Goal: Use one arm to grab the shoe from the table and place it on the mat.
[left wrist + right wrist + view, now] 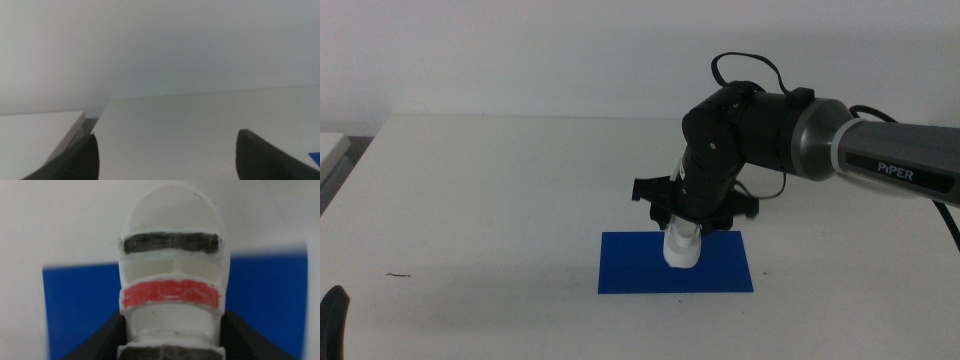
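Gripping the shoe (pixel 681 248) between its jaws, your right gripper (pixel 686 222) holds it over the mat (pixel 630 270); only lowering and release remain. Your left gripper (pixel 165 155) waits, jaws apart.

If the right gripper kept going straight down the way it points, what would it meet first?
Most likely the mat: the right gripper points down over it, shut on the shoe, so the shoe would touch first. Whether it already touches is unclear.

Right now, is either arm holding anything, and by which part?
The right gripper holds the shoe by the sides of its rear end, over the mat. The left gripper is open, holding nothing.
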You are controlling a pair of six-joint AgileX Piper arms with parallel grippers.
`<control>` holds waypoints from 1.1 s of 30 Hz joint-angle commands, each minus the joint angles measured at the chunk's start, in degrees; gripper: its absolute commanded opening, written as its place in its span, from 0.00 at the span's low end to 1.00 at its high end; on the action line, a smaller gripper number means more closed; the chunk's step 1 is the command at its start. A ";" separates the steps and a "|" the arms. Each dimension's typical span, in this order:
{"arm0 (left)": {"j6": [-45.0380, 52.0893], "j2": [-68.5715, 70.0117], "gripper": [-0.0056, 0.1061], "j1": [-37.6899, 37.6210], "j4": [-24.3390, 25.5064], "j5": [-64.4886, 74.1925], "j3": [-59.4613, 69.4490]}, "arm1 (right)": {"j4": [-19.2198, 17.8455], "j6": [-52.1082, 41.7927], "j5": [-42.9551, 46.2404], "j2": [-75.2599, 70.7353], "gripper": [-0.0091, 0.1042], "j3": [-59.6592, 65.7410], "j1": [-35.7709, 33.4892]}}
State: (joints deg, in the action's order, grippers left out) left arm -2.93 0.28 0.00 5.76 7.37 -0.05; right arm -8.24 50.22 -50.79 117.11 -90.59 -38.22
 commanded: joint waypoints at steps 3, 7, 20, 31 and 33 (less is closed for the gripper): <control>-0.17 -0.28 0.89 -0.04 -0.23 -0.71 0.05 | -1.68 -33.03 1.15 -0.28 0.23 -1.03 -0.05; -0.17 -0.28 0.89 -0.04 -0.23 -0.71 0.05 | -0.57 -59.94 -0.24 -0.28 0.20 -1.03 -0.05; -0.17 -0.28 0.89 -0.04 -0.23 -0.71 0.05 | 7.80 -109.31 -4.90 0.00 0.14 -1.03 -0.05; -0.17 -0.28 0.89 -0.04 -0.23 -0.71 0.05 | 8.24 -100.32 -1.58 3.16 0.15 -1.03 -0.05; -0.17 -0.28 0.89 -0.04 -0.23 -0.71 0.05 | 8.24 -97.31 0.09 3.25 0.19 -1.03 -0.05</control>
State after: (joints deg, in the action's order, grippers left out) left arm -2.93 0.28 0.00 5.76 7.37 -0.05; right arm 0.00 -49.00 -52.76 120.36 -91.19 -38.22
